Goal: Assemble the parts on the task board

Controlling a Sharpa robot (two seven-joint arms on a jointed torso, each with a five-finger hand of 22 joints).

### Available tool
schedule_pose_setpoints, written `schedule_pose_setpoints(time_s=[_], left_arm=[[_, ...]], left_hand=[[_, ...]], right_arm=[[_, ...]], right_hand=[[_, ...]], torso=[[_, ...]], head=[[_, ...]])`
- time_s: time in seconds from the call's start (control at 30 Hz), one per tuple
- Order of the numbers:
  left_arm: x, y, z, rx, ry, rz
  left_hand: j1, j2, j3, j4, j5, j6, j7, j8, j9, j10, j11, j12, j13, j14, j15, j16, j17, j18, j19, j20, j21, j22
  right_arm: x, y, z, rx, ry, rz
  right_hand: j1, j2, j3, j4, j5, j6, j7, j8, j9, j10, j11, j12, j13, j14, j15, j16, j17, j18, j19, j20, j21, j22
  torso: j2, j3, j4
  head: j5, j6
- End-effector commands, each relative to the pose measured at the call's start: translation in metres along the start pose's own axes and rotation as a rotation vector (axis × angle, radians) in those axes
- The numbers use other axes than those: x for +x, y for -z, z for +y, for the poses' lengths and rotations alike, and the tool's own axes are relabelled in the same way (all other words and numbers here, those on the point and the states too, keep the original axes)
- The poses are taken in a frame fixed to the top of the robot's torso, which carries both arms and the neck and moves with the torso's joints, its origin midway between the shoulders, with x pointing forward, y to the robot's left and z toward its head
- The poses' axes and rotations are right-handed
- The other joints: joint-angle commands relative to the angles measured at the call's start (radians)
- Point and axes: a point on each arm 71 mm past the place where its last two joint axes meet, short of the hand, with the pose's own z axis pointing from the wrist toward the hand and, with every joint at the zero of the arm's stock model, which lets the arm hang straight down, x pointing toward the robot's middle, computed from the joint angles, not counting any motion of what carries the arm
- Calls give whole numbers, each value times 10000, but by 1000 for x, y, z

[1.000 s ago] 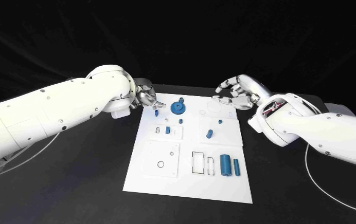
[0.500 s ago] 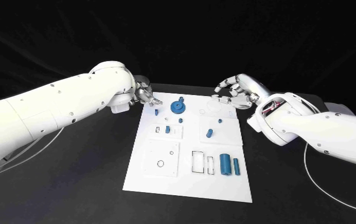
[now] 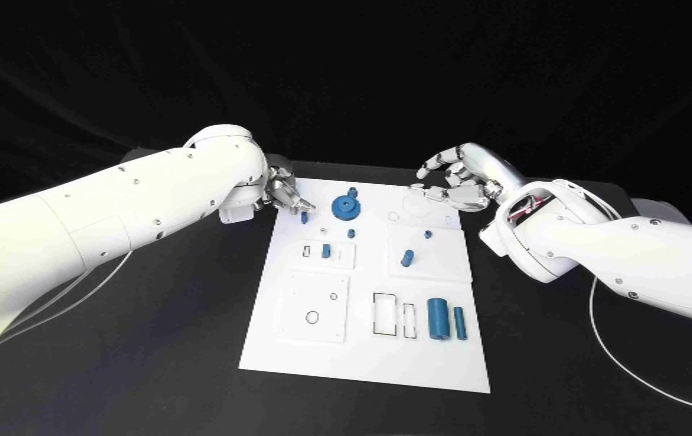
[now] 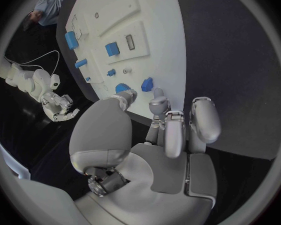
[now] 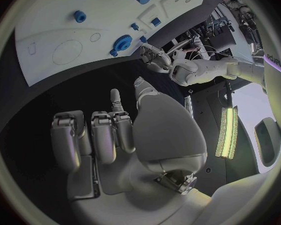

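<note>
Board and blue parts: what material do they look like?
Board: looks like matte white plastic, with an even tone and no glare; painted sheet can't be ruled out. Blue parts, e.g. the gear and big cylinder: likely moulded or printed plastic, with a uniform saturated colour and a dull finish.

Robotics lab: black table [image 3: 173, 356], black backdrop, white task board [image 3: 368, 356], equipment racks behind.

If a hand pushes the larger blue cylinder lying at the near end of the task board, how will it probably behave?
The larger blue cylinder lies on its side on the task board, so it would probably roll if pushed across its length. It looks solid and stiff, likely not bending. A thinner blue cylinder lies close beside it, so rolling that way may bump it.
</note>
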Motion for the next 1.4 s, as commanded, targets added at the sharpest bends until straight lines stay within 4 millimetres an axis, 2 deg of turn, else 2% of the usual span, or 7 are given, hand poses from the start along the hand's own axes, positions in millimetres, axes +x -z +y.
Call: schedule_pose_setpoints(time_s=[0.03, 0.43, 0.5, 0.7, 1.13, 1.3, 1.4], left_arm=[[3, -1, -3, 175, -83, 374], [6, -4, -4, 222, 65, 458], [6, -4, -5, 229, 99, 454], [7, -5, -6, 278, 166, 518], [9, -8, -5, 272, 254, 567], [9, -8, -6, 305, 350, 517], [9, -8, -6, 339, 410, 491]], left_hand=[[95, 28, -59, -19, 10, -56, 25, -70, -14, -69, -5, -36, -12, 938, 63, -25, 2370, 35, -48, 12, -33, 33], [180, 161, -41, -23, -3, 33, 27, -76, -65, -74, 3, -16, -3, 944, 78, -12, 2391, 37, -51, 36, -33, 37], [314, 285, 0, -34, -14, 91, 22, -80, -106, -61, -2, 16, 17, 948, 78, -5, 2403, 33, -38, 47, -19, 67], [736, 389, 73, -72, -31, 157, 0, -81, -172, -76, -22, 29, -7, 945, 65, -6, 2398, 35, -39, 51, -16, 78], [1208, 509, 145, -79, -24, 210, -23, -67, -230, -78, -43, 52, -21, 945, 48, -6, 2397, 31, -34, 47, -5, 107], [1709, 715, 311, -130, -1, 211, -51, -41, -259, -93, -70, 53, -50, 945, 24, -5, 2398, 31, -41, 36, -6, 113], [2399, 942, 702, -366, 26, 157, -88, 2, -266, -113, -107, 45, -83, 949, -7, 2, 2410, 31, -45, 20, -4, 126]], right_arm=[[1, 0, 1, -61, 67, 90], [2, 0, 1, -63, 63, 109], [2, 0, 1, -62, 62, 111], [2, 0, 1, -60, 61, 121], [2, 0, 1, -52, 61, 136], [2, 0, 1, -49, 62, 139], [2, 0, 1, -47, 62, 145]], right_hand=[[-57, -19, -62, -17, -31, -77, -16, 62, 8, 309, -60, -50, 1813, 887, -65, -59, 1741, -23, 790, -43, -40, 2306], [-46, 2, -64, -25, 6, -87, -18, 74, 21, 315, -62, -45, 1819, 888, -68, -60, 1741, -24, 792, -45, -37, 2310], [-43, 9, -65, -26, 15, -90, -19, 78, 26, 317, -63, -43, 1821, 890, -69, -57, 1754, -25, 793, -46, -36, 2311], [-41, 15, -65, -26, 22, -91, -19, 81, 28, 318, -64, -42, 1822, 886, -70, -63, 1732, -22, 787, -47, -47, 2302], [-27, 34, -61, -31, 57, -96, -20, 89, 37, 323, -65, -38, 1827, 888, -71, -61, 1743, -22, 788, -48, -45, 2304], [-7, 47, -57, -37, 100, -102, -22, 98, 46, 314, -67, -48, 1816, 886, -73, -63, 1733, -21, 786, -50, -51, 2300], [3, 51, -56, -39, 123, -107, -22, 102, 51, 312, -67, -52, 1814, 886, -74, -64, 1733, -21, 786, -51, -50, 2301]], torso=[[-9, 9, 4], [-7, 7, 1], [-5, 8, -3], [-7, 9, 7], [-8, 10, 2], [-10, 6, 10], [-10, 11, 3]], head=[[-2, -10], [17, -15], [21, -17], [9, -34], [-28, -61], [-37, -63], [-36, -67]])
